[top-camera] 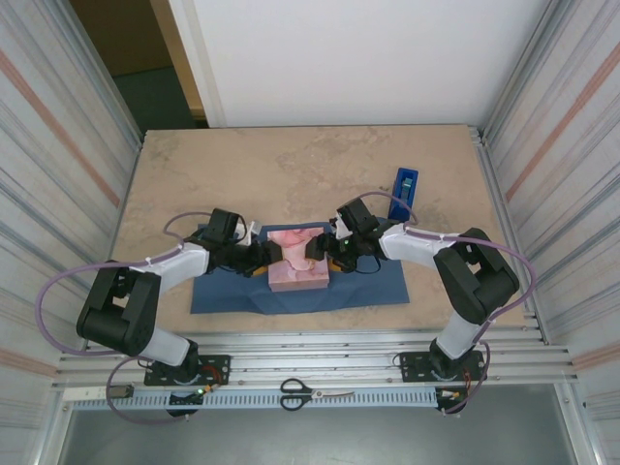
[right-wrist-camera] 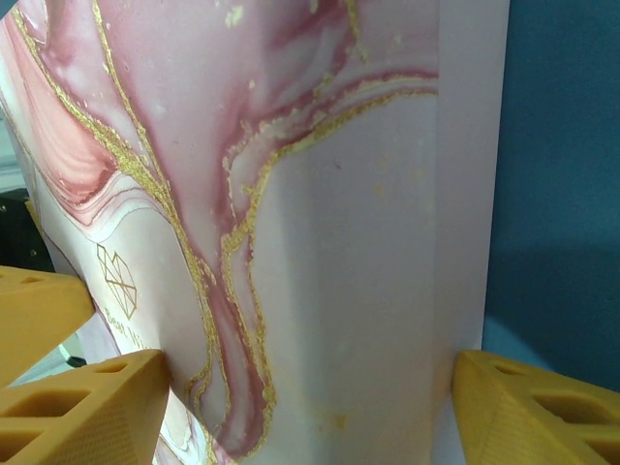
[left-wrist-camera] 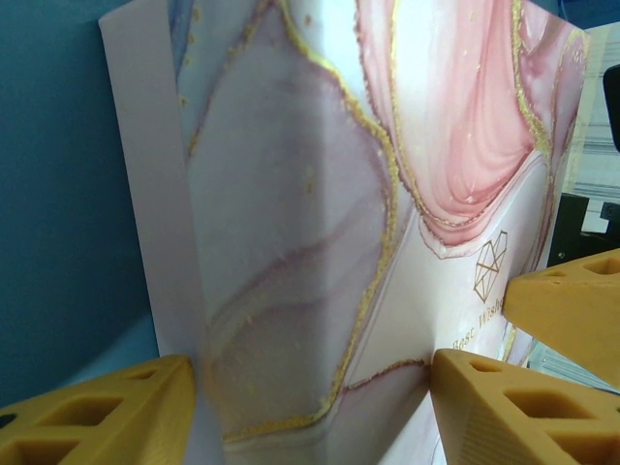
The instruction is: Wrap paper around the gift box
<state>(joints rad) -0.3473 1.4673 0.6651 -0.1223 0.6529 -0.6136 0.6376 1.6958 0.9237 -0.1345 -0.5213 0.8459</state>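
Box placement looks like the step in hand: the gift box (top-camera: 295,254) sits mid-sheet on the paper (top-camera: 378,286), which lies flat and navy side up on the table (top-camera: 291,174) with no flap raised yet. The left gripper (top-camera: 266,258) comes at the box from its left and the right gripper (top-camera: 325,254) from its right. In each wrist view the yellow fingers (left-wrist-camera: 107,417) of that arm straddle the marbled box with pads against opposite sides; the right arm's fingers (right-wrist-camera: 87,407) show the same hold. Both read as clamped on the box. Whether the box base is fully down on the sheet or slightly lifted, cannot tell. To do this well, keep the two grips level so the box doesn't twist between them. Square its sides to the paper's edges. Leave more or less even margin on the near and far side so the flaps can meet over the top. Press it flat before letting go, and ease both sets of jaws off together so neither drags a corner or scuffs the sheet sideways. Wrinkling the thin paper under the box is the main risk, so avoid sliding; lift and reset instead. The tape dispenser (top-camera: 405,189) stands well apart at far right, just off the paper's corner. The scissors (top-camera: 312,392) lie on the near rail.
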